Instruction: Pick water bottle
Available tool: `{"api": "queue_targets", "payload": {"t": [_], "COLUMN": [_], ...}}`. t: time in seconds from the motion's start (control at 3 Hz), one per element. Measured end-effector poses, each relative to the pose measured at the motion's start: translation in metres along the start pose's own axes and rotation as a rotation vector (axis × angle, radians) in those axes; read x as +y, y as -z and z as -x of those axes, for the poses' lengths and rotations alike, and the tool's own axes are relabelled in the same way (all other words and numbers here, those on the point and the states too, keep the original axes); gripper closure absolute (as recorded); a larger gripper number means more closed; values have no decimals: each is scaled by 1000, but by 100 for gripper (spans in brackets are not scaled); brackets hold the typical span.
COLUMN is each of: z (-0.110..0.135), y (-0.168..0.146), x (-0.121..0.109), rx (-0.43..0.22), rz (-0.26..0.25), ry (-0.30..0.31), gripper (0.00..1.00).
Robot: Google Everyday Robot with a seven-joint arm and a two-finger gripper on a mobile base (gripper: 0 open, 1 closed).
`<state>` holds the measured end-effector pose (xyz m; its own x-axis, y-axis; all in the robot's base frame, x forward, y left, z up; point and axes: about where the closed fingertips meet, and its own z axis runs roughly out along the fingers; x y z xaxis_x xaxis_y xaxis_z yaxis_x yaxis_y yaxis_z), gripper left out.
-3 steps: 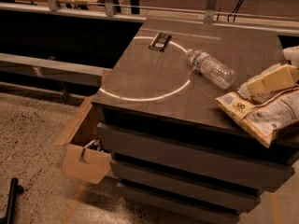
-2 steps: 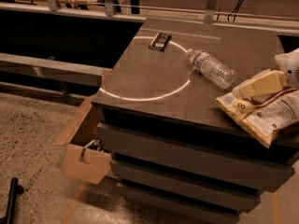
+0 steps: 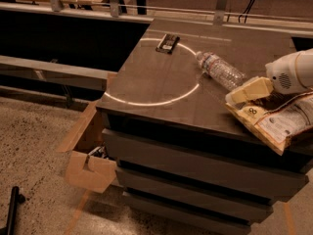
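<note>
The water bottle (image 3: pixel 221 71) is clear ribbed plastic with a white cap. It lies on its side on the dark cabinet top (image 3: pixel 156 77), right of the middle, with its cap pointing to the far left. My gripper (image 3: pixel 243 94) comes in from the right edge on a white arm (image 3: pixel 292 71). It sits just right of and nearer than the bottle's base, above the edge of the crinkly snack bag (image 3: pixel 281 124). It holds nothing that I can see.
A small dark flat packet (image 3: pixel 167 43) lies at the back of the top, on a white circle line (image 3: pixel 151 102). An open cardboard box (image 3: pixel 90 166) stands on the floor at the cabinet's left. A black post (image 3: pixel 12 212) is at the lower left. A rail runs behind.
The white arm has come further into view from the right edge, and the gripper has moved left toward the bottle's base. The bottle and the bag have not moved.
</note>
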<state>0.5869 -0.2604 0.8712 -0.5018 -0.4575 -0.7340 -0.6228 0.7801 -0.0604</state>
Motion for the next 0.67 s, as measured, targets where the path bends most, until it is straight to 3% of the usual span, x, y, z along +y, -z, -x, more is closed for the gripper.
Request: {"api": "queue_targets", "payload": {"t": [0.67], "z": [10], "y": [-31], "x": [-11], "rx": [-14], "rz": [-33], "ry": [-1], "gripper": [0]}}
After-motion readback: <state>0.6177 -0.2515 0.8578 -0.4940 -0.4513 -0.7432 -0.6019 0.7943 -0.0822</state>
